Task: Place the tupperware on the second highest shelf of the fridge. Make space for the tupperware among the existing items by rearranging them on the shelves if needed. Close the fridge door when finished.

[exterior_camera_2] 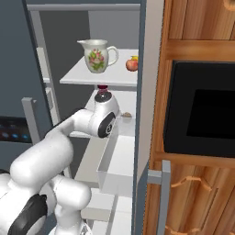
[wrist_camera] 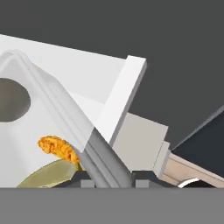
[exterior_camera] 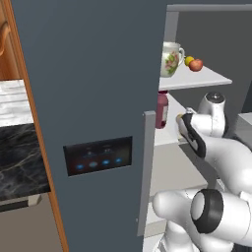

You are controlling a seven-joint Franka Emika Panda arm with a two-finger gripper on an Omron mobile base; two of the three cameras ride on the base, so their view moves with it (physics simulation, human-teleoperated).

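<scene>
Pinching tupperware (wrist_camera: 48, 127) rim — hand (wrist_camera: 113, 177) closed

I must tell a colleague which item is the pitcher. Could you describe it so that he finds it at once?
Look inside the open fridge, at the highest white shelf in view. The pitcher stands upright at its left part, apart from the red apple and yellow fruit. It alone is white, with a pink floral print, a spout and a handle.
</scene>
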